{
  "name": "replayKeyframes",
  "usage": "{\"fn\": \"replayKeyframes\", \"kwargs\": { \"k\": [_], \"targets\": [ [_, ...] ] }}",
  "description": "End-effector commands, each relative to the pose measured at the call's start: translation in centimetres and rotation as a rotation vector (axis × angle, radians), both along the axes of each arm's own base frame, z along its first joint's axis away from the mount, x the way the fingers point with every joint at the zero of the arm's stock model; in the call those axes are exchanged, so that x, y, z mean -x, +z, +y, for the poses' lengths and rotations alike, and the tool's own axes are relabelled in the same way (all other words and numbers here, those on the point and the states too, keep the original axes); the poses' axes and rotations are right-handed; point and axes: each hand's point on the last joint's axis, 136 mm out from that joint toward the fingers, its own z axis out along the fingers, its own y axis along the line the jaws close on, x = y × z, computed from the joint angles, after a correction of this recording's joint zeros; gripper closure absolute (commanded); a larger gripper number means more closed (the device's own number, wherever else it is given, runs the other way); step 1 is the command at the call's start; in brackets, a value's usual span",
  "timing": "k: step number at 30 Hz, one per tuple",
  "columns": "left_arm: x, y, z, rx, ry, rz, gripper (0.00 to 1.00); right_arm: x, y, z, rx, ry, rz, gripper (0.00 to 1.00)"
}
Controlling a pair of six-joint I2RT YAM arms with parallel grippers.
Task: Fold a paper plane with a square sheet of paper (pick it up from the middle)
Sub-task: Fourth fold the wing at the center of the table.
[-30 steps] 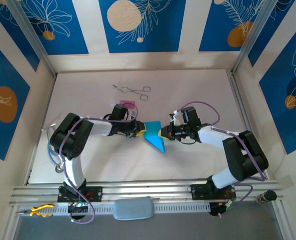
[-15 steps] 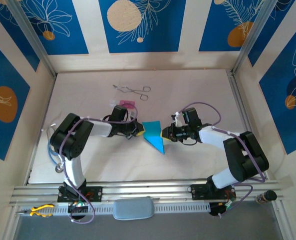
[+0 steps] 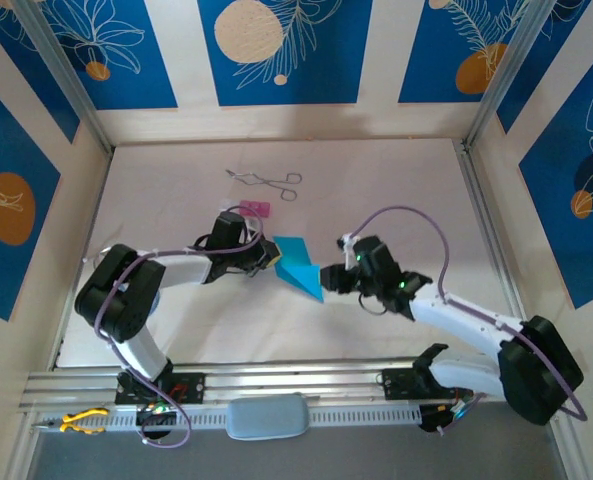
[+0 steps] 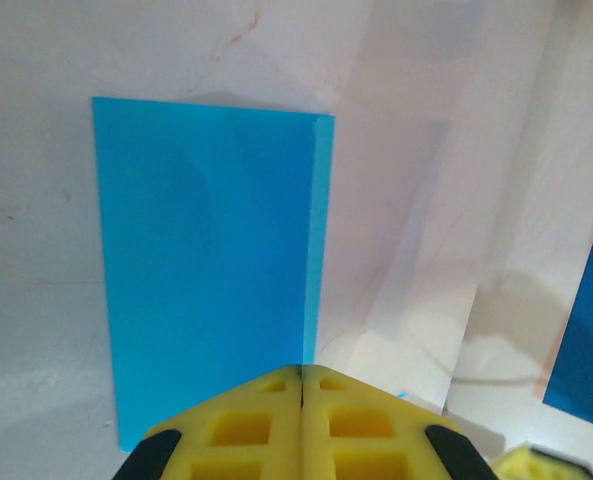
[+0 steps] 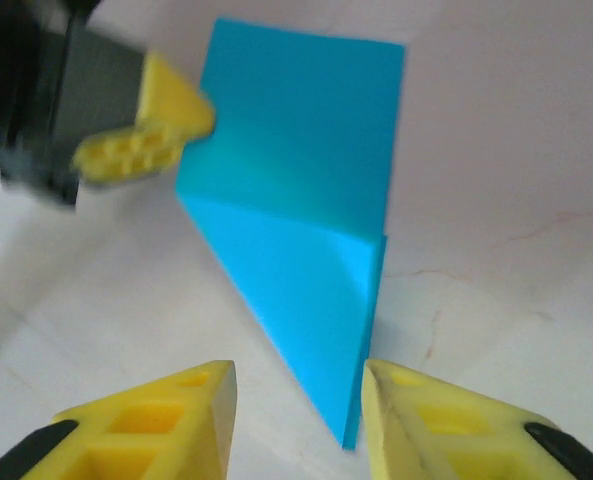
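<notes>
The right arm has drawn back and its jaws have let go of the folded cyan paper [image 3: 298, 264]; they stand partly open and empty, the paper's pointed tip between them. The left jaws are pressed shut on its opposite edge, the paper spreading ahead of them over the desk [image 3: 396, 190].

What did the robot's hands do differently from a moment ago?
The right hand let go of the folded blue paper, opened and backed off a little. The left hand closed on the paper's other edge and drew it slightly left. The forceps and pink block stayed put.
</notes>
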Motion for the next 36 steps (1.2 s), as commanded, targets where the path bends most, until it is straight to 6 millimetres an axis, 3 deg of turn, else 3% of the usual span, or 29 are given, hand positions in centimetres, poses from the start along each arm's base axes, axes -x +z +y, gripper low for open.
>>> {"fn": "replayKeyframes", "kwargs": {
  "k": [1, 7, 18, 23, 36],
  "targets": [
    [0.0, 0.6, 0.4, -0.013, 0.038, -0.011, 1.0, -0.3, 1.0, 0.6, 0.143, 0.061, -0.344, 0.53],
    [0.1, 1.1, 0.2, -0.006, 0.033, -0.018, 1.0, 1.0, 0.2, 2.9, 0.307, 0.187, -0.511, 0.53],
    [0.1, 1.2, -0.1, 0.007, 0.019, -0.018, 1.0, -1.5, -1.8, 5.0, 0.467, 0.21, -0.597, 0.55],
    [0.2, 1.2, -0.2, 0.007, 0.01, -0.018, 1.0, -2.1, -3.9, 5.3, 0.544, 0.224, -0.555, 0.59],
    [0.3, 1.4, -0.3, 0.014, 0.005, -0.016, 1.0, -2.3, -5.4, 3.8, 0.549, 0.162, -0.474, 0.66]
  ]
}}
